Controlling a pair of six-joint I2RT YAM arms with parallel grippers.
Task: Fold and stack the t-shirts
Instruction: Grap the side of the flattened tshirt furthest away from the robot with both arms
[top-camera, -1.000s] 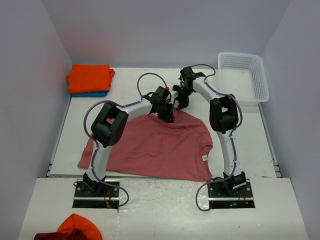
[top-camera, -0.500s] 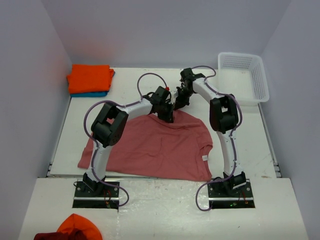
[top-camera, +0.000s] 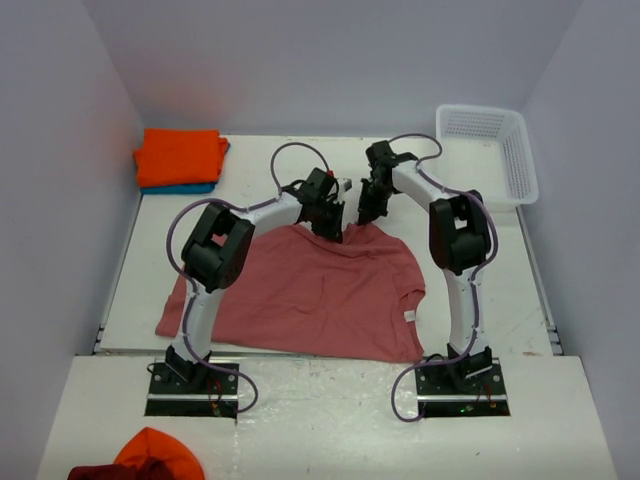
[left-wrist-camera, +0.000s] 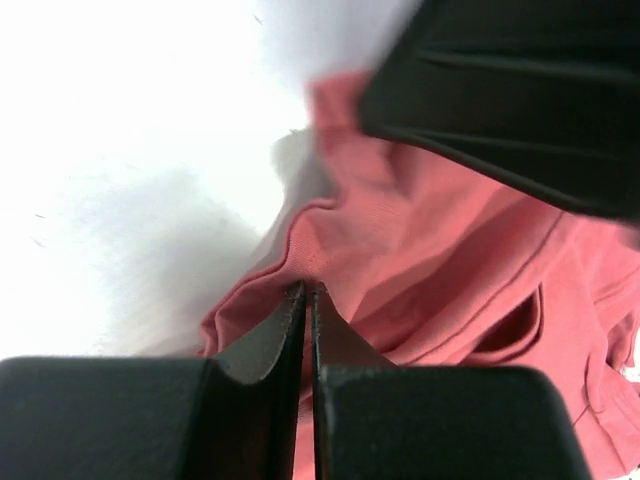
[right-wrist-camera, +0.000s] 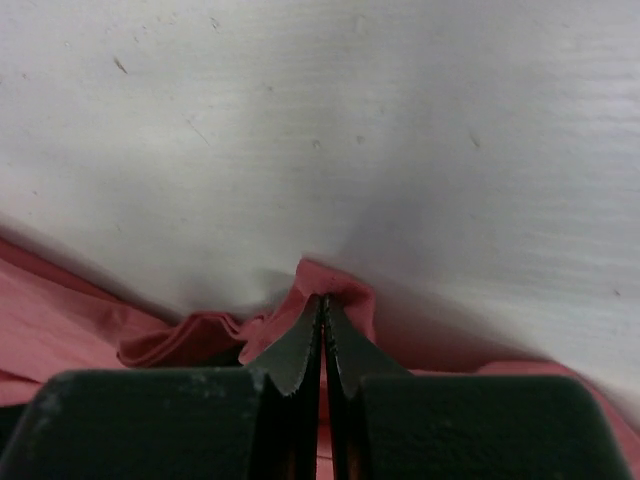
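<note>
Left gripper (left-wrist-camera: 305, 290) and right gripper (right-wrist-camera: 322, 300) both pinched shut on far edge of red shirt (top-camera: 320, 290); thin bites, so an uneven pull could slip the cloth out.

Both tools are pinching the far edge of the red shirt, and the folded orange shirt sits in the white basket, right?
The top view shows the orange shirt folded on a teal one at the far left corner, not in the white basket. The left tool and right tool do pinch the far edge of the red shirt.
</note>
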